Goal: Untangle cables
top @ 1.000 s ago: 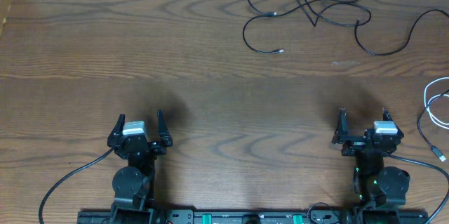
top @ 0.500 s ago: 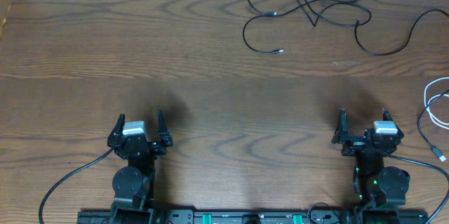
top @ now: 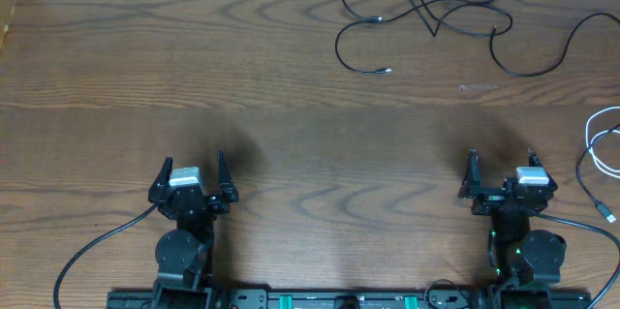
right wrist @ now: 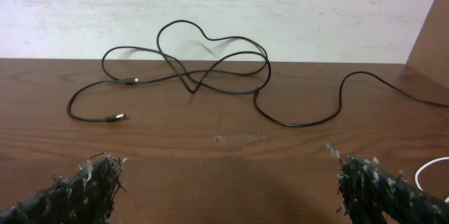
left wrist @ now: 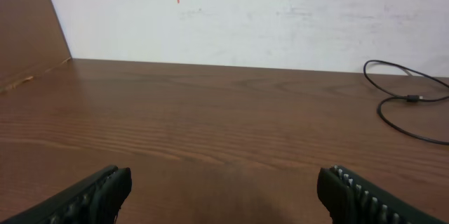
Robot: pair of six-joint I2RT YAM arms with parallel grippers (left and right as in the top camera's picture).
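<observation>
The left end effector (top: 193,162) and right end effector (top: 501,159) stand wide, holding nothing. The long thin black cable (right wrist: 192,88) lies looped far-right on the brown wooden surface (top: 310,106). The thin white cable (top: 588,133) lies apart at the right edge.

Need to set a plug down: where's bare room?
Bare: the left half, and the strip between the black cable and the left gripper and right gripper. Crowded: its far-right loops; the white cable at the right edge.
</observation>
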